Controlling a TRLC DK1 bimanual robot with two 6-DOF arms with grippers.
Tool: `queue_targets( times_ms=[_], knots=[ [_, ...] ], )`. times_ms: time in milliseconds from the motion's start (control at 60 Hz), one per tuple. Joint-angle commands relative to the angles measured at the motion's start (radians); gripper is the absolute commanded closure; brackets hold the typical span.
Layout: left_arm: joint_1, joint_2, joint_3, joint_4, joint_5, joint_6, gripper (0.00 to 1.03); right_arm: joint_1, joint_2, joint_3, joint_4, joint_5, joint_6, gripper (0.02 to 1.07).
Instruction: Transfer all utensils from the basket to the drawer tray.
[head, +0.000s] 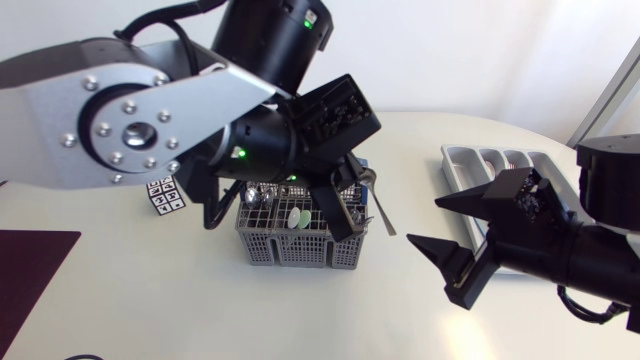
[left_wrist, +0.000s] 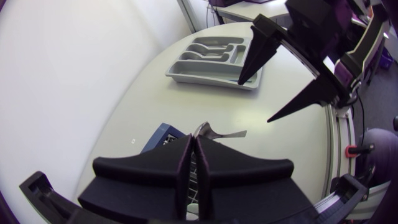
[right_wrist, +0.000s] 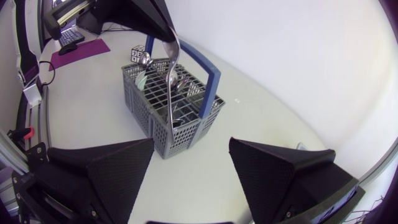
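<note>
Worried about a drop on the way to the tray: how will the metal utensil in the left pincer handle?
Likely stiff: the metal utensil juts unbent from the left pincer. Probably slippery, since it is polished and gripped near one end, so it may swing. Seemingly light: it is thin.

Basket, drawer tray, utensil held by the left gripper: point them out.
basket (right_wrist: 142, 109): right wrist view, grey mesh side wall.
drawer tray (left_wrist: 199, 78): left wrist view, near outer wall.
utensil (right_wrist: 173, 81): right wrist view, mid-shaft, hanging over the basket.
</note>
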Motion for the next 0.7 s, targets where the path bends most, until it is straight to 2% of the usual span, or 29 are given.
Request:
queue_targets(
  times_ms=[0, 267, 450, 550, 683],
  knots=[
    [-0.012, 0.042, 0.065, 0.001, -0.005, -0.128, 1.00, 0.060, -0.012, -0.044, 0.050, 0.071, 0.032, 0.20],
    [-0.024, 0.137, 0.135, -0.001, 0.000, -0.294, 1.00, 0.224, 0.039, -0.076, 0.223, 0.334, 0.009, 0.21],
    [-0.038, 0.172, 0.183, -0.045, 0.023, -0.374, 1.00, 0.255, 0.111, -0.087, 0.356, 0.443, -0.049, 0.41],
    [-0.041, 0.175, 0.192, -0.054, 0.026, -0.389, 1.00, 0.256, 0.154, -0.088, 0.402, 0.476, -0.073, 0.49],
    [-0.038, 0.175, 0.192, -0.059, 0.026, -0.398, 1.00, 0.268, 0.168, -0.094, 0.430, 0.495, -0.096, 0.67]
  ],
)
